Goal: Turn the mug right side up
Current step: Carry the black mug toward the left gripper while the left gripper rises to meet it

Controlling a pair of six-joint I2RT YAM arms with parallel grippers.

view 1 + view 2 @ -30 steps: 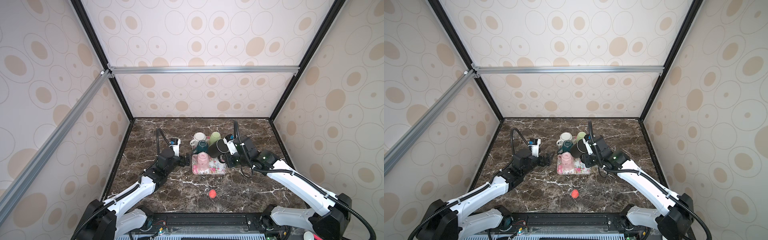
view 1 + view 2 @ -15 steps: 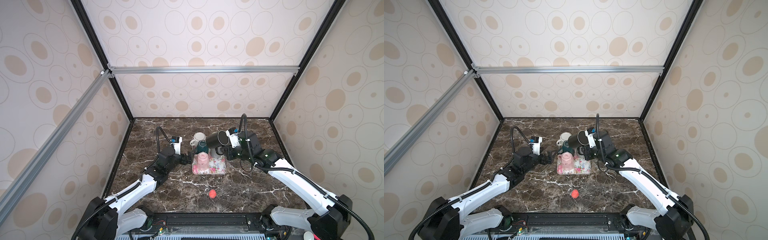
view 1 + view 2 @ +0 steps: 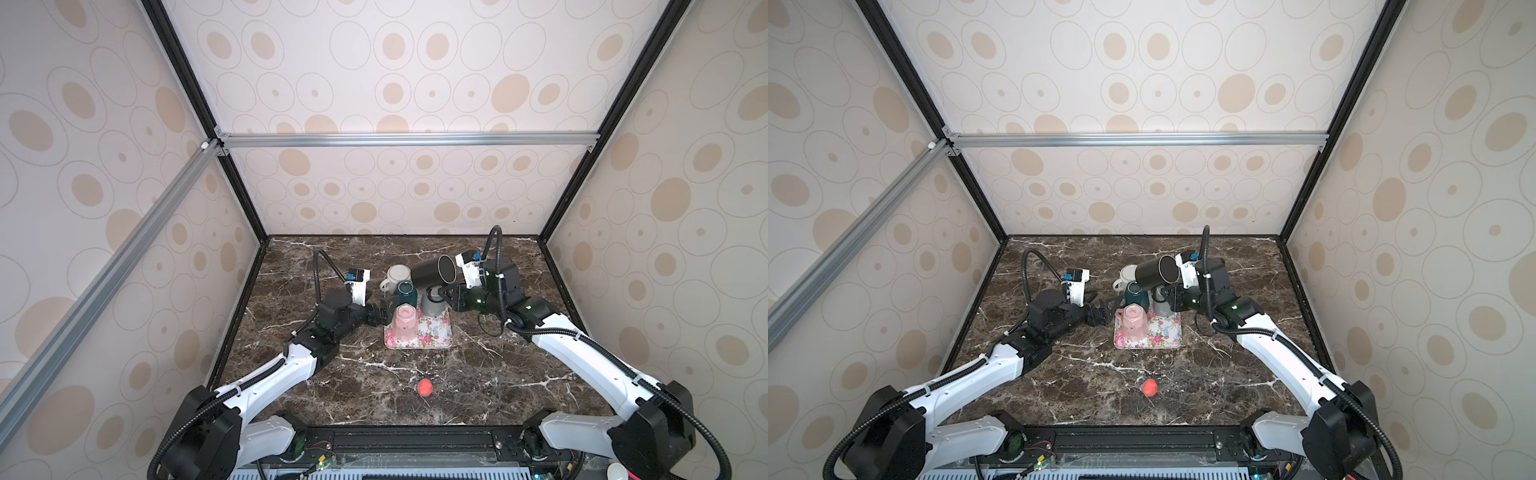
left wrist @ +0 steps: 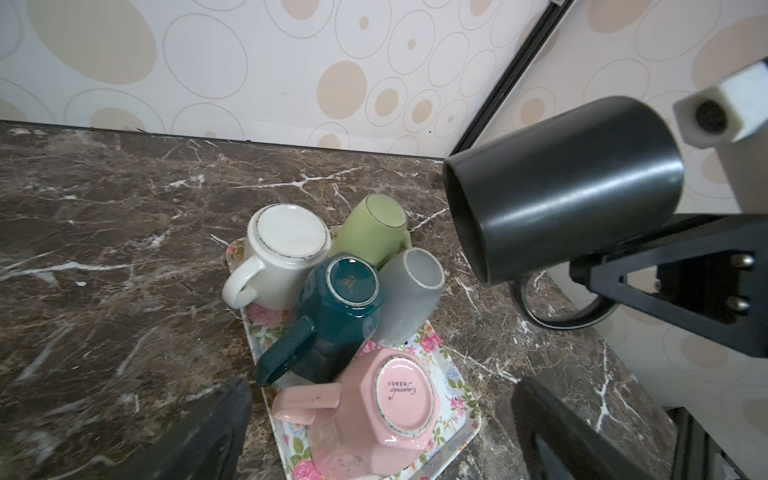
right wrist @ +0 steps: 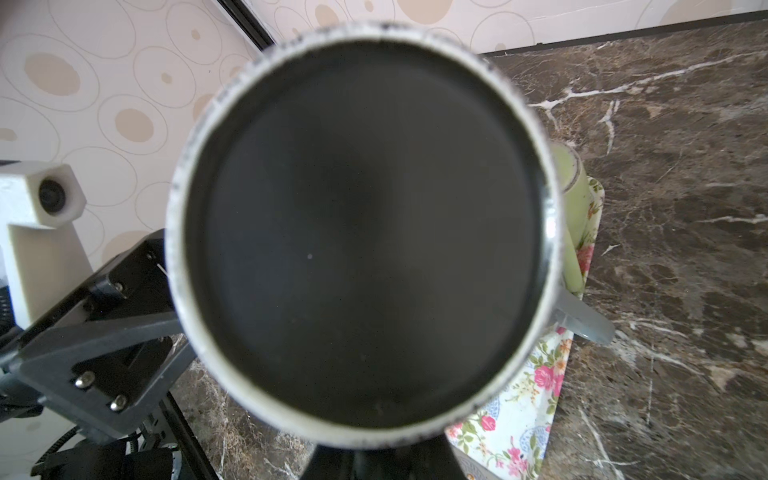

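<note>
The black mug [image 3: 434,272] [image 3: 1156,272] hangs on its side in the air over the back of the flowered tray [image 3: 438,338]. Its mouth faces the left arm [image 4: 561,183] and its base fills the right wrist view [image 5: 361,224]. My right gripper [image 3: 444,296] is shut on the mug's handle, below the mug's body. My left gripper [image 3: 382,311] [image 4: 374,428] is open, in the air by the tray's left edge, with its fingers higher than an upside-down pink mug [image 4: 386,407] and not touching it.
Upside down on the tray stand a white mug [image 4: 282,249], a teal one [image 4: 336,311], a grey one [image 4: 409,295] and a green one [image 4: 380,226]. A small red ball [image 3: 424,386] lies on the marble nearer the front. Walls enclose three sides.
My right gripper has lifted the black mug higher and farther back, and turned it onto its side. My left gripper has edged closer to the pink mug and stays open.
</note>
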